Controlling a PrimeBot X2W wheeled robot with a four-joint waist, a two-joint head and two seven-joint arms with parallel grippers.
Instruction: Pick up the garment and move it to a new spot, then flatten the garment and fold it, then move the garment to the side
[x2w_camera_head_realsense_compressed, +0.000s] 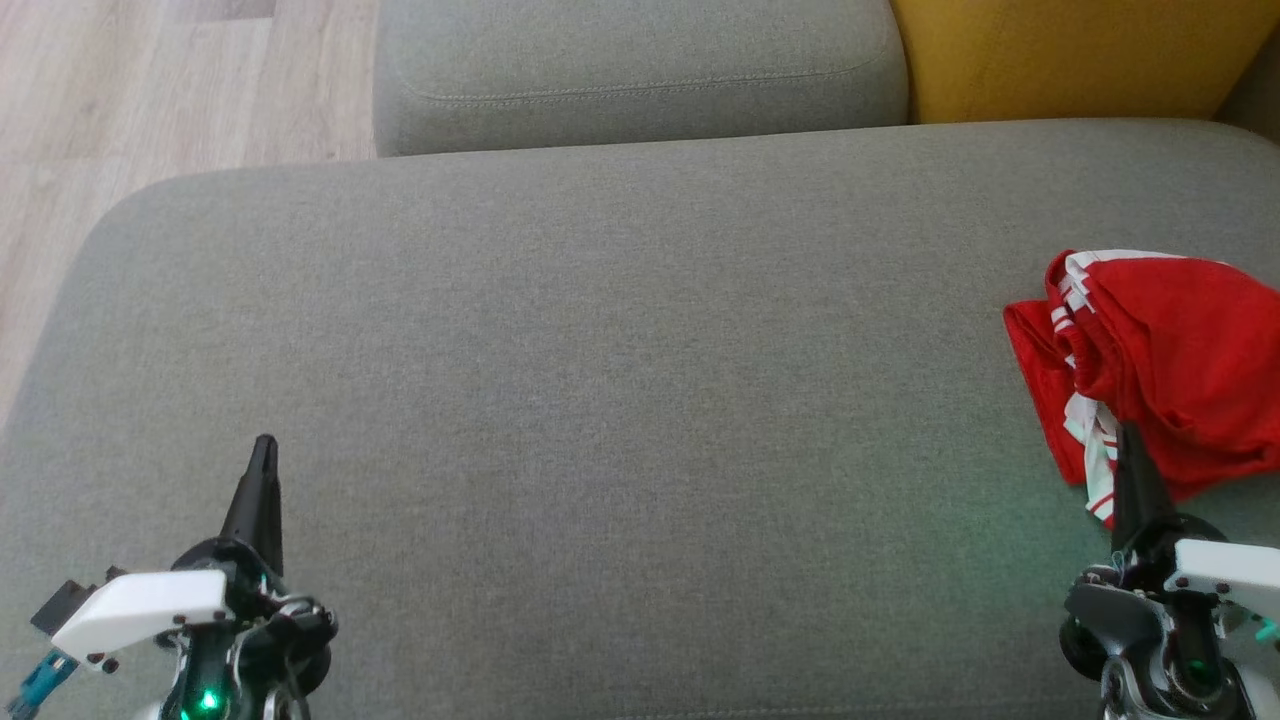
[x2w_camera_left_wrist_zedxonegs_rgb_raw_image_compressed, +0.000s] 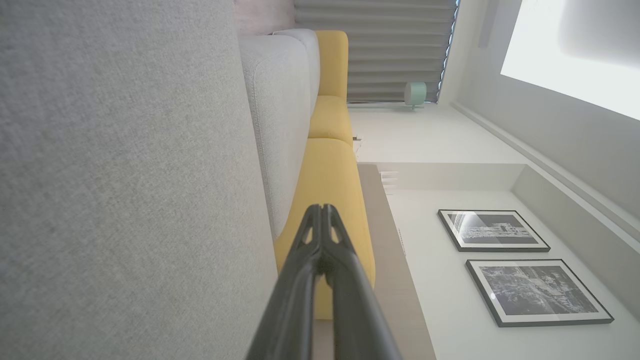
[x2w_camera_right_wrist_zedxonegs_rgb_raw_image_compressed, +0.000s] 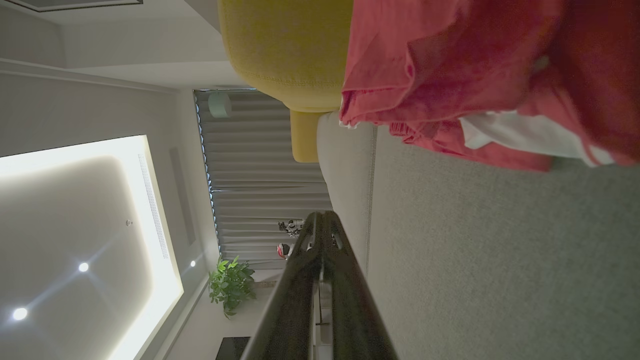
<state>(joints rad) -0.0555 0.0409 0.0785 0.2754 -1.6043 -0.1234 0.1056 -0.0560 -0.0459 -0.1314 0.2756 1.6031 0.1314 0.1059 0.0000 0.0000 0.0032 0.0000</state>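
At three o'clock on the sofa seat (x2w_camera_head_realsense_compressed: 640, 400) lies a red-and-white garment (x2w_camera_head_realsense_compressed: 1170, 360). Your left gripper (x2w_camera_head_realsense_compressed: 265, 447) at seven and right gripper (x2w_camera_head_realsense_compressed: 1128, 437) at five are pinched together, empty.

I'm looking into a home living room: a grey sofa (x2w_camera_head_realsense_compressed: 600, 350) with a yellow cushion (x2w_camera_head_realsense_compressed: 1070, 55) at its back, wood floor (x2w_camera_head_realsense_compressed: 150, 90) beside it, 2 framed pictures (x2w_camera_left_wrist_zedxonegs_rgb_raw_image_compressed: 492, 230) behind it, curtains (x2w_camera_right_wrist_zedxonegs_rgb_raw_image_compressed: 265, 175) and a potted plant (x2w_camera_right_wrist_zedxonegs_rgb_raw_image_compressed: 231, 285) beyond.
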